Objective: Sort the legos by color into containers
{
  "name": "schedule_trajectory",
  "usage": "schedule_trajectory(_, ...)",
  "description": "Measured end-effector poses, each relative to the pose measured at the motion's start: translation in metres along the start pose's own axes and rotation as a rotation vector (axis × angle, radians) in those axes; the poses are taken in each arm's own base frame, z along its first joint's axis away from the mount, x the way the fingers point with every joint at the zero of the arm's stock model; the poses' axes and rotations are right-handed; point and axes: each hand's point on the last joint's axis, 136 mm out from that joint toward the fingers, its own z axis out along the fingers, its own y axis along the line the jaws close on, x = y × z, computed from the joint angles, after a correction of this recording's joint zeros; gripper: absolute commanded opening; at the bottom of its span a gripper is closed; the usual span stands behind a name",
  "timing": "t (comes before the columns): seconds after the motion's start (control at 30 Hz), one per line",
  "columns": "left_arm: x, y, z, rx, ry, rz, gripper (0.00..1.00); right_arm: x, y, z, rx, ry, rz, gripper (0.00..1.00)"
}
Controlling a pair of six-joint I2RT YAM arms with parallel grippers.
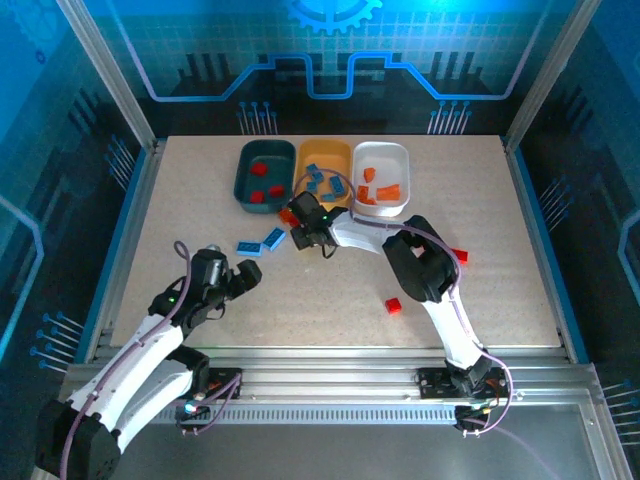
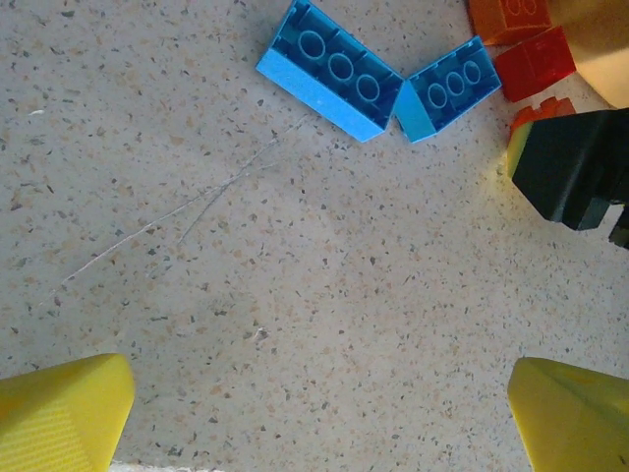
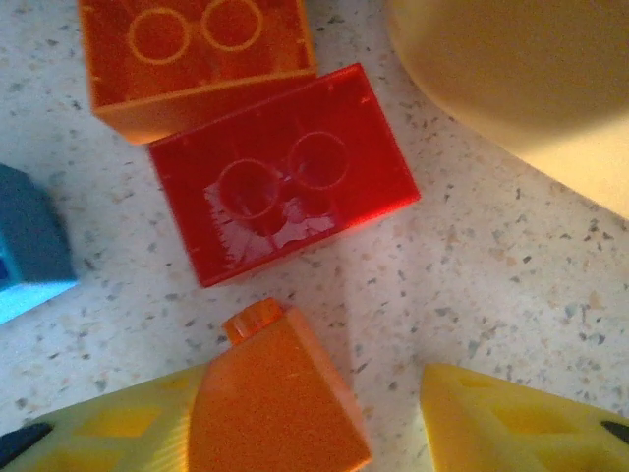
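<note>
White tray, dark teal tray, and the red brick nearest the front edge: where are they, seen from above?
white tray [image 1: 392, 160], top view, bare floor near its back.
dark teal tray [image 1: 282, 160], top view, bare floor at its back right.
red brick [image 1: 393, 306], top view, its top face.

2 blue legos [image 2: 332, 71] touch at corners on the speckled table [image 2: 295, 295].

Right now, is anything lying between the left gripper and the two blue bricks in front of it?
Nothing visible. Bare table runs from the open left gripper to the two blue bricks. The right gripper sits off to their right, outside that line.
</note>
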Motion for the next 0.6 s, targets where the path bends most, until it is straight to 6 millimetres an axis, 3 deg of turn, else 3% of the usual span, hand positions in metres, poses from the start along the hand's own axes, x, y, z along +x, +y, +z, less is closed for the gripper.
schedule_trajectory(0.17, -0.004, -0.004, -0.001, 0.000, -0.001, 0.003, 0.99, -0.002, 0.001, 0.000, -0.005, -0.005, -0.009, 0.33)
schedule_trajectory(0.4, -0.002, -0.003, 0.002, -0.014, 0.014, 0.003, 0.99, -0.001, 0.000, -0.003, 0.000, -0.022, -0.010, 0.30)
schedule_trajectory(0.5, -0.001, -0.003, 0.003, -0.012, 0.020, 0.003, 0.99, 0.009, -0.007, -0.015, 0.011, -0.015, -0.011, 0.30)
schedule_trajectory(0.6, -0.001, -0.005, 0.003, -0.003, 0.023, 0.003, 0.99, 0.002, -0.013, -0.038, 0.015, -0.047, -0.002, 0.30)
